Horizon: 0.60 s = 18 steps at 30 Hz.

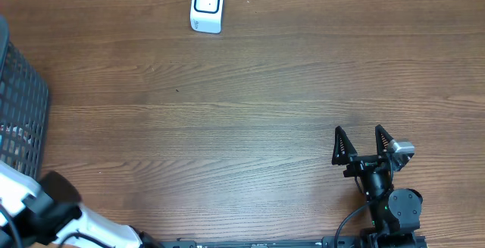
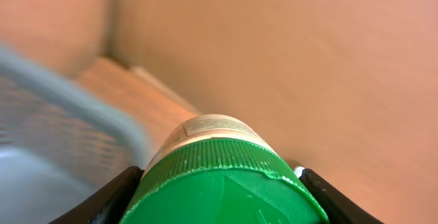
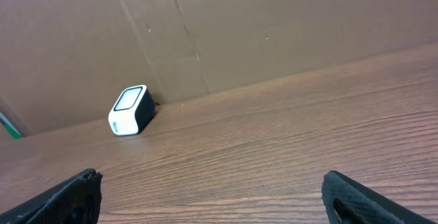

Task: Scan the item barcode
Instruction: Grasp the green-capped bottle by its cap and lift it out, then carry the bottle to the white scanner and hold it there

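Here, one white scanner (image 1: 207, 5) stands at the far edge of the wood-grain tabletop (image 1: 250, 104), against a cardboard wall (image 3: 274, 25). One green-capped bottle (image 2: 212, 135) sits clamped in the left gripper (image 2: 217, 207), beside one grey basket (image 1: 19, 104) well left of the scanner. The right gripper (image 1: 365, 143), well apart from the scanner, gapes wide, empty

Blurry basket (image 2: 61, 125), bottle (image 2: 220, 179) partly off-frame

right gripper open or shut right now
open: the right gripper has its fingers spread wide apart in the overhead and wrist views, with nothing between them
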{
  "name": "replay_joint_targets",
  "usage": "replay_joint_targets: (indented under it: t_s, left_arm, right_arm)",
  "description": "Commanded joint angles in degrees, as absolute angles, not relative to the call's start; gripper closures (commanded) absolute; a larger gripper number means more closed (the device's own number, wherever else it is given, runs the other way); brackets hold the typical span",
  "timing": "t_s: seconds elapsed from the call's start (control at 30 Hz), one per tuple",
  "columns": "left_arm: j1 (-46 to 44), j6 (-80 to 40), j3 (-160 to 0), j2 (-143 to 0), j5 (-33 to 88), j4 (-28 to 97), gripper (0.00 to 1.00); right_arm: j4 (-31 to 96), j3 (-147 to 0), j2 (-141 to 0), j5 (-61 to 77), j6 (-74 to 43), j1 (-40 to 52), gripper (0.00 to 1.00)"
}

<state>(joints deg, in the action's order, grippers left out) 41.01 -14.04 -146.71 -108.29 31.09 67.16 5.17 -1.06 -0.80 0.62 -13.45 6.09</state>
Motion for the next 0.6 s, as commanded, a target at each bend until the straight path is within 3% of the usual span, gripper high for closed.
replay_joint_targets:
  t_s: [0.0,0.17,0.43,0.57]
  left_arm:
    - [34.2,-14.9,-147.9,-105.0,35.6,70.3,0.65]
    - [23.9,-13.3,-147.7,-105.3,33.5,77.8,0.66]
    - [7.7,-11.1,-147.3,-109.4,15.8,91.1,0.67]
    - [2.5,-11.1,-147.3,-113.0,14.6,96.1,0.70]
  right_arm:
    - [4.8,-0.4,-0.3,0.2,-13.2,6.4,0.00]
    - [4.8,-0.4,-0.3,0.2,-13.2,6.4,0.00]
    - [4.8,-0.4,-0.3,0.2,-13.2,6.4,0.00]
    - [4.8,-0.4,-0.3,0.2,-13.2,6.4,0.00]
